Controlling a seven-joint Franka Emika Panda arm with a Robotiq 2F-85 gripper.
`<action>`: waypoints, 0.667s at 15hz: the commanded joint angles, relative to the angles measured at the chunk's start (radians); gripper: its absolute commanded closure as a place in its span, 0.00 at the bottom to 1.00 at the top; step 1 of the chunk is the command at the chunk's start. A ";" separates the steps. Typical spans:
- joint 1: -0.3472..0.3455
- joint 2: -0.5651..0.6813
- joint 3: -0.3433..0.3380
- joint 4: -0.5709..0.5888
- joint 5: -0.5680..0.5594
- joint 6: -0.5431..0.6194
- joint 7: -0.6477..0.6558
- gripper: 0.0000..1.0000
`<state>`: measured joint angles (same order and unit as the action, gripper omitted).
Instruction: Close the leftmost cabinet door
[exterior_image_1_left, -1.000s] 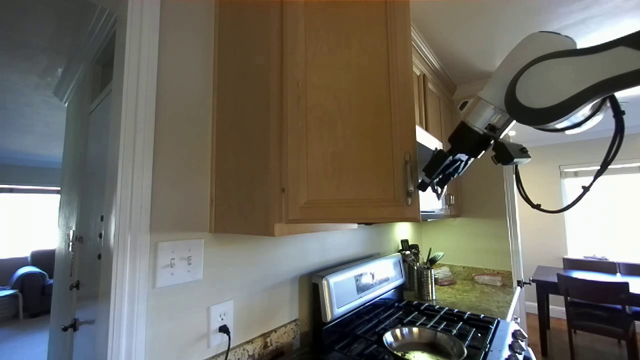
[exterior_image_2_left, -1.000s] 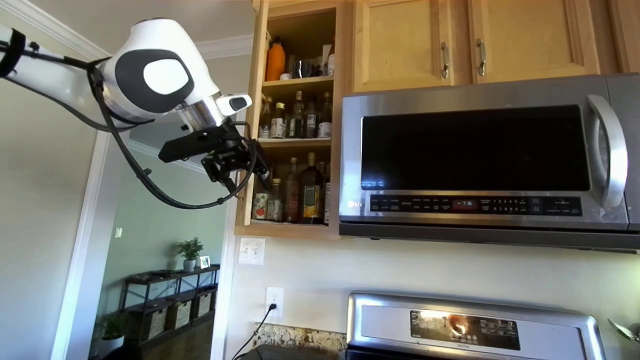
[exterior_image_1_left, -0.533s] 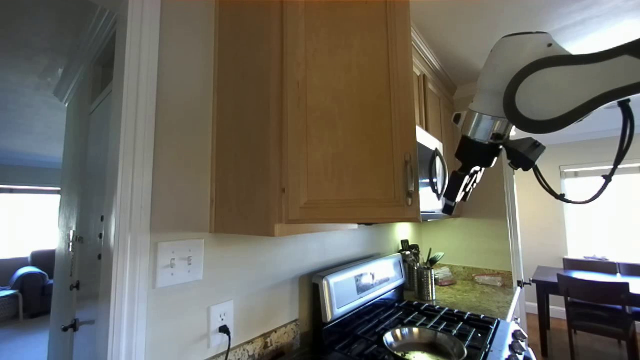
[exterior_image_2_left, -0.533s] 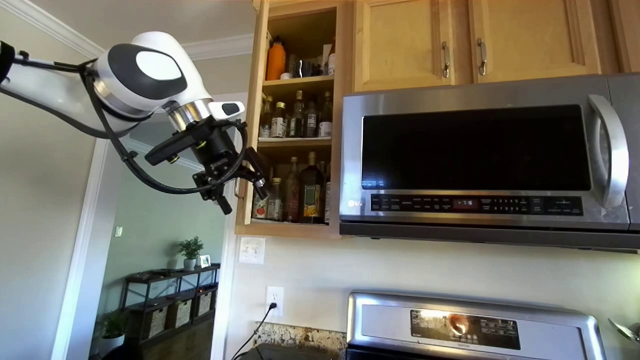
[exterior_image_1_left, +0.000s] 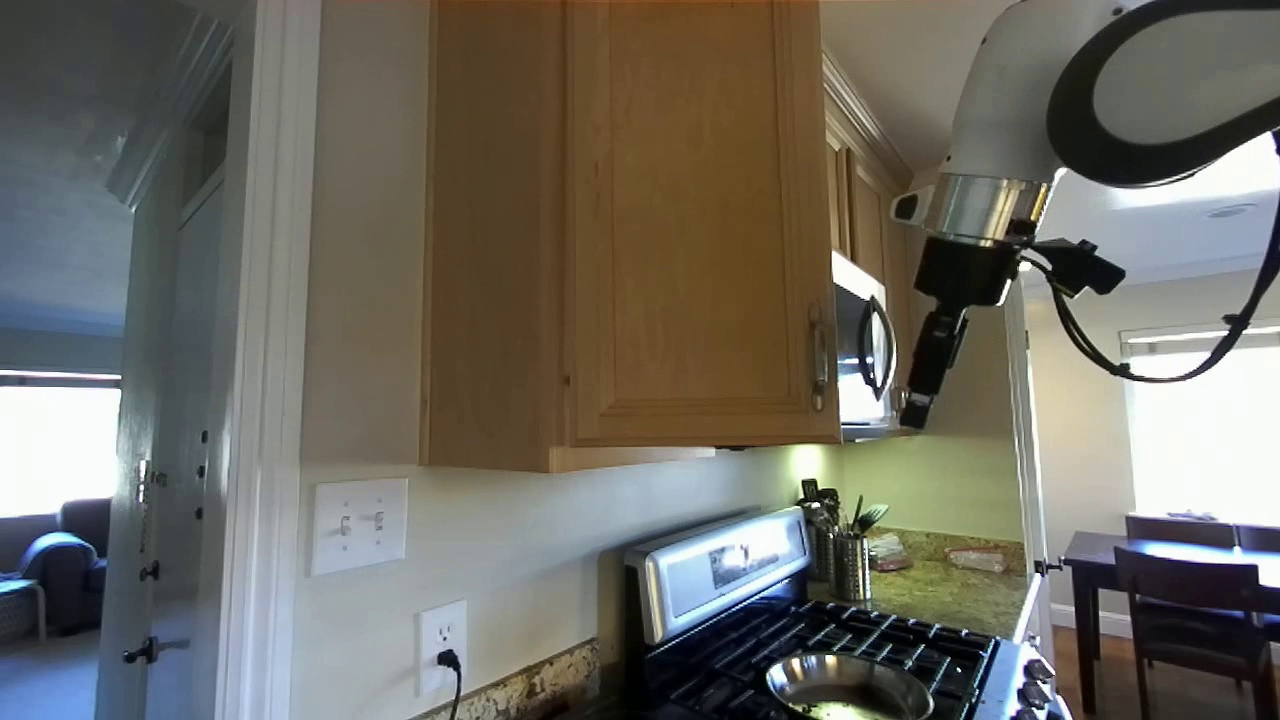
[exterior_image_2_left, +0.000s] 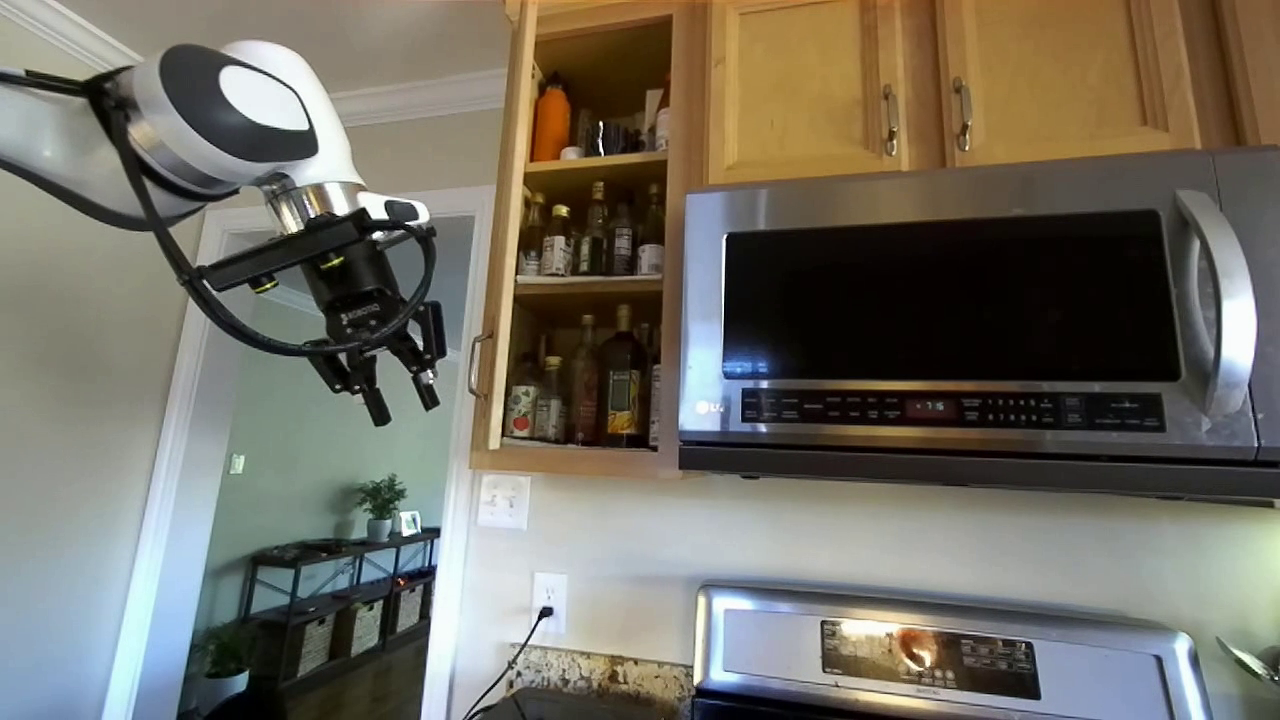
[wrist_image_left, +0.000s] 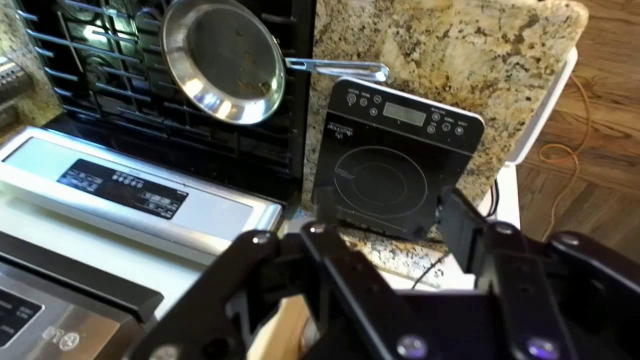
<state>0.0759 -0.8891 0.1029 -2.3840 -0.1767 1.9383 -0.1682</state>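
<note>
The leftmost cabinet door (exterior_image_1_left: 690, 230) is tall light-tan wood with a recessed panel and a slim vertical silver handle (exterior_image_1_left: 818, 358). In an exterior view the door (exterior_image_2_left: 505, 230) stands open, seen nearly edge-on, with its handle (exterior_image_2_left: 480, 365) on the outer face. The cabinet's shelves (exterior_image_2_left: 590, 285) are exposed. My gripper (exterior_image_2_left: 404, 398) is left of the door there, pointing down, apart from it and from the handle. The gripper (exterior_image_1_left: 915, 412) also shows right of the door's free edge. In the wrist view the gripper (wrist_image_left: 387, 202) is open and empty; a blurred wooden strip (wrist_image_left: 280, 330) shows behind its linkage.
Several bottles (exterior_image_2_left: 622, 375) stand on the cabinet shelves. A microwave (exterior_image_2_left: 950, 415) hangs right of the cabinet. Below are a stove with a steel pan (wrist_image_left: 235, 60) and a black induction cooktop (wrist_image_left: 382, 182) on the granite counter (wrist_image_left: 430, 40). A wall with a doorway lies behind the arm.
My gripper has moved away from the cabinet opening, past the door's free edge to its outer side, and turned to point more downward. The door has not moved.
</note>
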 joint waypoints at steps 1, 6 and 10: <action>0.038 0.016 0.006 0.022 0.048 0.098 0.069 0.74; 0.003 0.077 0.044 0.040 0.041 0.286 0.155 0.98; -0.049 0.145 0.064 0.048 0.009 0.442 0.218 0.98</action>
<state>0.0730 -0.8025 0.1474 -2.3613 -0.1391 2.2886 -0.0091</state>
